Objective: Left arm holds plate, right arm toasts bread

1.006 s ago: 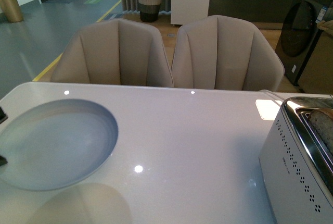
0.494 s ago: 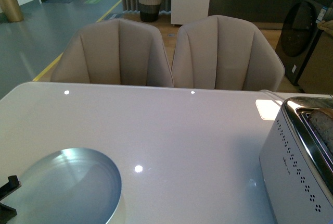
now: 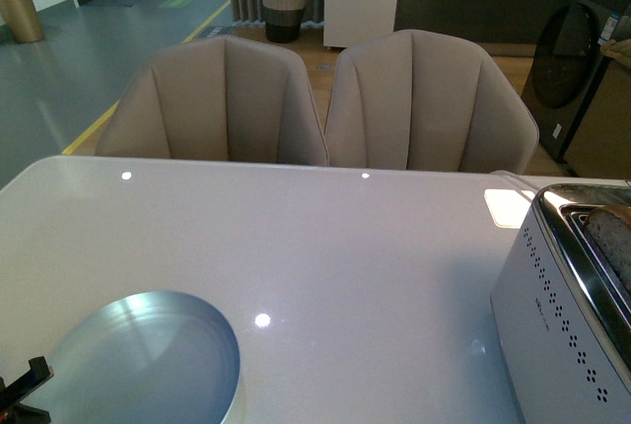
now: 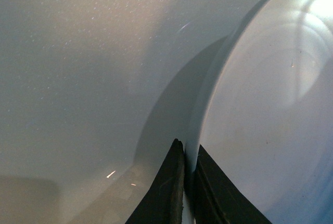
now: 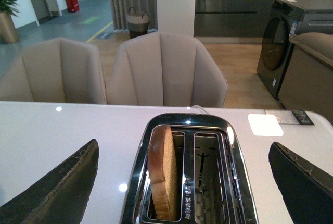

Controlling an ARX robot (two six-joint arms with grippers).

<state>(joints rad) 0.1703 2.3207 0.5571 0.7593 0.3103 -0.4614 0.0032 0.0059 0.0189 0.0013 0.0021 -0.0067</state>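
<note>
The left gripper pinches the rim of the plate between its 2 jaws, holding it tilted above the table. The right gripper hangs wide open over the toaster, with the bread standing in 1 slot beneath it.

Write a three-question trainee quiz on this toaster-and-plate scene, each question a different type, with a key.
1. True or false: the left tool is shut on the rim of the plate.
2. Multiple choice: the bread is A) on the plate, B) standing in one slot of the toaster, C) held by the right tool.
3. Fill in: the toaster's other slot is ____.

Key: 1 true; 2 B; 3 empty.
</note>
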